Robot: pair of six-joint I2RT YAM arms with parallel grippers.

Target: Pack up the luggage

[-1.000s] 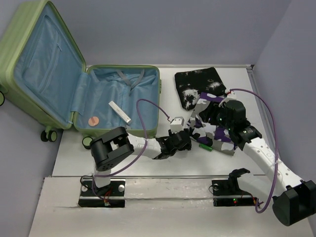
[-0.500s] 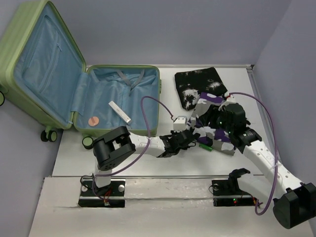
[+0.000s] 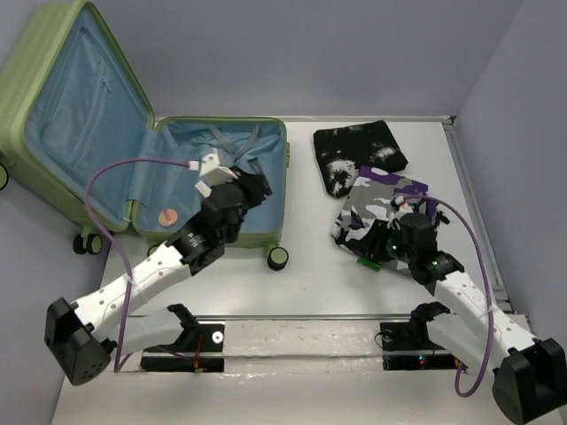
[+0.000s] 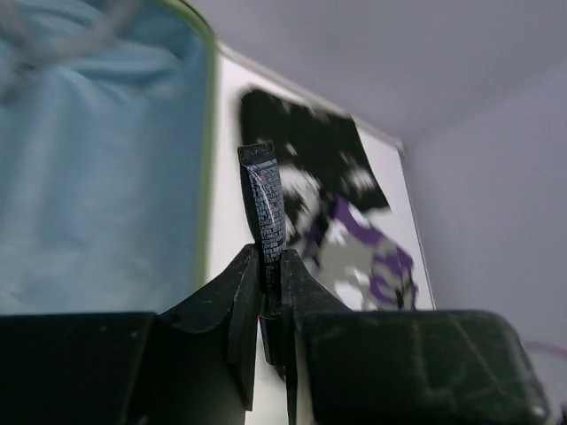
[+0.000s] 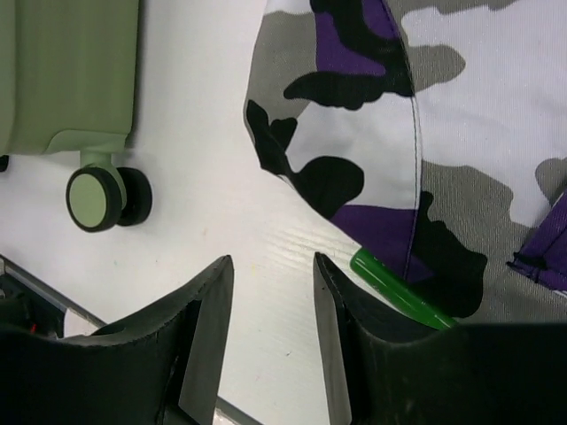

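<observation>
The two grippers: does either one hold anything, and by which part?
The left gripper pinches a small dark tube by one end; its flat crimped end sticks out free. The right gripper is open and holds nothing.

green marker [image 5: 400, 289] half under camo cloth [image 5: 354, 106]; tube [image 4: 266, 208] print unreadable; luggage [image 3: 27, 75] lid cropped left.

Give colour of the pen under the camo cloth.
Green; the pen pokes from under the camo cloth, clearest in the right wrist view.
</observation>
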